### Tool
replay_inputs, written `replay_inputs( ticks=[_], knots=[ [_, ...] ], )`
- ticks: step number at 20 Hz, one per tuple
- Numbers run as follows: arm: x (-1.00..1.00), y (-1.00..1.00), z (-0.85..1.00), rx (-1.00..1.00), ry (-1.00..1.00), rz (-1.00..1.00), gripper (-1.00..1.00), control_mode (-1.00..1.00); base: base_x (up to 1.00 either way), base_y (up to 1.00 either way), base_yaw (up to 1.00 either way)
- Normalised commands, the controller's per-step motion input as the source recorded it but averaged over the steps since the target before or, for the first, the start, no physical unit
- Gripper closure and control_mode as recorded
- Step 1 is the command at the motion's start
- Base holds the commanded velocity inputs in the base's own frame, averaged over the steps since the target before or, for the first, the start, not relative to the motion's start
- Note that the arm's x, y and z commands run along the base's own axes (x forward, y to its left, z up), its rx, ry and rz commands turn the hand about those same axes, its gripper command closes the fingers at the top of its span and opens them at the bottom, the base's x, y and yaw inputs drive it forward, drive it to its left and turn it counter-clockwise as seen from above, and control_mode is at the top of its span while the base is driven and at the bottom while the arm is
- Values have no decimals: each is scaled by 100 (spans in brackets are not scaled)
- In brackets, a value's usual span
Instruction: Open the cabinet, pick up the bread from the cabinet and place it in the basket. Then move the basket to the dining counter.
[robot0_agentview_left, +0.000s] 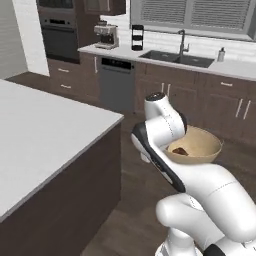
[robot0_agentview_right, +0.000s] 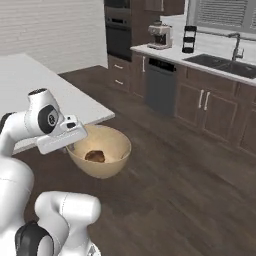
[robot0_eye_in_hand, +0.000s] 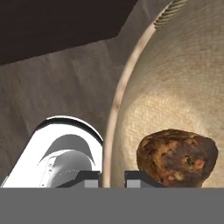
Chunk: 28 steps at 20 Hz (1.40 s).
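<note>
The tan basket (robot0_agentview_left: 206, 145) hangs in the air above the dark wood floor, beside the corner of the white dining counter (robot0_agentview_left: 40, 135). My gripper (robot0_eye_in_hand: 109, 180) is shut on the basket's rim (robot0_eye_in_hand: 114, 109), one finger inside the wall and one outside. The dark brown bread (robot0_eye_in_hand: 177, 157) lies on the bottom of the basket (robot0_agentview_right: 107, 169), and it shows as a small lump (robot0_agentview_right: 95, 156) in the right base view as well. My hand (robot0_agentview_right: 62, 136) sits at the basket's near edge, close to the dining counter (robot0_agentview_right: 20, 80).
A far worktop carries a sink (robot0_agentview_left: 176, 57), a coffee machine (robot0_agentview_left: 106, 36) and a dark rack (robot0_agentview_left: 137, 37). Below it stand a dishwasher (robot0_agentview_left: 116, 82) and dark cabinets; a wall oven (robot0_agentview_left: 59, 35) is at the left. Open floor (robot0_agentview_right: 175, 170) lies to the right.
</note>
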Motion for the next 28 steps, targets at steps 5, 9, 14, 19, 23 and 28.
replay_inputs(
  ticks=[5, 9, 14, 19, 23, 28],
  knots=[
    [0, 0, 0, 0, 0, 0, 100, 100, 31, 32, 80],
    [0, 0, 0, 0, 0, 0, 100, 100, 22, 36, 73],
    [0, 0, 0, 0, 0, 0, 100, 100, 15, 61, 55],
    [0, 0, 0, 0, 0, 0, 100, 100, 25, 40, 39],
    [0, 0, 0, 0, 0, 0, 100, 100, 26, 26, 8],
    [0, 0, 0, 0, 0, 0, 100, 100, 46, 40, 4]
  ],
)
